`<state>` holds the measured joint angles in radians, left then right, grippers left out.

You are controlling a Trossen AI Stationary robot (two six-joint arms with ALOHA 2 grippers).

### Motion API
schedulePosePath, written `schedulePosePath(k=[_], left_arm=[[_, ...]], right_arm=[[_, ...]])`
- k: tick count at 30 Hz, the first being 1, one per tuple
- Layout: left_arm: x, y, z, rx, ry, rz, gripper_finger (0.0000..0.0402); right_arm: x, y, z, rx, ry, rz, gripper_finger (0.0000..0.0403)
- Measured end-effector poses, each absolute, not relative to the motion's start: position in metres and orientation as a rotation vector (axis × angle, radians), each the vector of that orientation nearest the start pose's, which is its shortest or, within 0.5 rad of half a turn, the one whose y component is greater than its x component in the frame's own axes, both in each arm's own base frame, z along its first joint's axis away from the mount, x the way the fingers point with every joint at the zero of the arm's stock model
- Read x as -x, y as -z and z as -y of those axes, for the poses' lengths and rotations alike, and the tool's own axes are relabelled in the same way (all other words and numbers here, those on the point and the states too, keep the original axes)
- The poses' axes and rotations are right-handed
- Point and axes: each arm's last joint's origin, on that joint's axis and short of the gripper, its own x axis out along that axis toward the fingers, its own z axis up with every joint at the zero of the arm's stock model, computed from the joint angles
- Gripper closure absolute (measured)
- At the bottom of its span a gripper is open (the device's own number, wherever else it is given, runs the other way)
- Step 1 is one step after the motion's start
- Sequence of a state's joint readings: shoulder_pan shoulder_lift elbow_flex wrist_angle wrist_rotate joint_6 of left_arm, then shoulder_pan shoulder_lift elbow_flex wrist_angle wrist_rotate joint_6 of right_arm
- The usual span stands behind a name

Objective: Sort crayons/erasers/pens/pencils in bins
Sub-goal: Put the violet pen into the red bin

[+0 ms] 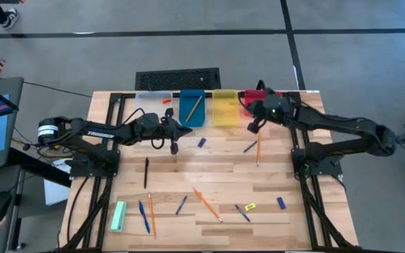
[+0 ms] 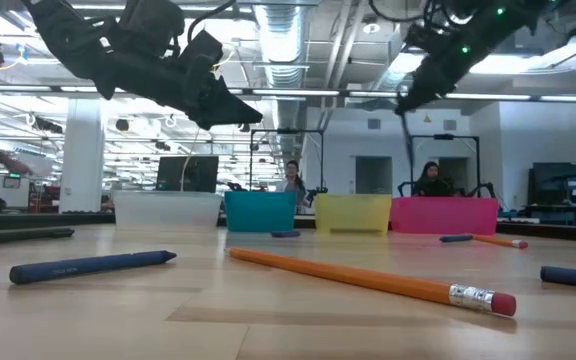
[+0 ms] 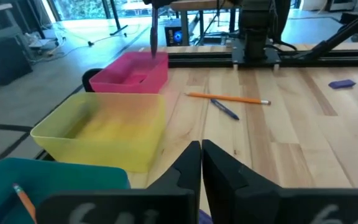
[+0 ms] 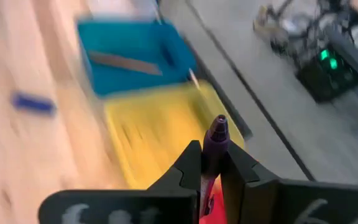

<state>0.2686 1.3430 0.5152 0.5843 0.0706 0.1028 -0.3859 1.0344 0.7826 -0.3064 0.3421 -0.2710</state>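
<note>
Four bins stand in a row at the far edge: clear (image 1: 153,102), blue (image 1: 192,107) with a pencil inside, yellow (image 1: 225,107) and red (image 1: 257,95). My right gripper (image 1: 254,125) hangs over the red bin, beside the yellow one, shut on a dark purple pen (image 4: 217,134). My left gripper (image 1: 183,131) hovers shut, with nothing in it, in front of the blue bin. Pencils (image 1: 206,204), pens (image 1: 146,172) and erasers (image 1: 281,202) lie flat on the wood. My right gripper pinches the dark purple pen between its two fingers (image 4: 188,165), with the pen's pointed end (image 4: 218,124) sticking out past the fingertips. The fingers lie across the pen. In the low view the pen (image 2: 405,125) hangs down below the gripper, clear of the table and the bins.
A pencil (image 1: 258,150) and a pen (image 1: 250,146) lie under the right arm. A blue eraser (image 1: 201,142) lies near the left gripper. A green block (image 1: 119,216) sits at the near left. An orange-red eraser (image 1: 166,101) rests in the clear bin.
</note>
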Motion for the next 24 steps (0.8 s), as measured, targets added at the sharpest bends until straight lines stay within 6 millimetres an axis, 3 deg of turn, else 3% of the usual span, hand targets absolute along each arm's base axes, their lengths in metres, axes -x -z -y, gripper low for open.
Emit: schedulePosePath(k=[9,20,24], left_arm=[[-0.255,-0.198,-0.069,-0.077,-0.182,-0.251,0.0401],[-0.255,-0.198,-0.069,-0.068,-0.179,-0.248,0.0401],[-0.255,-0.198,-0.068,-0.066,-0.163,-0.248,0.0401]], right_arm=[[-0.172,-0.261,0.136,0.291,0.733,-0.949,0.0363],[-0.180,-0.212,0.178,0.287,0.687,-1.215,0.0363],[-0.186,-0.205,0.191,0.266,0.669,-1.277,0.0363]])
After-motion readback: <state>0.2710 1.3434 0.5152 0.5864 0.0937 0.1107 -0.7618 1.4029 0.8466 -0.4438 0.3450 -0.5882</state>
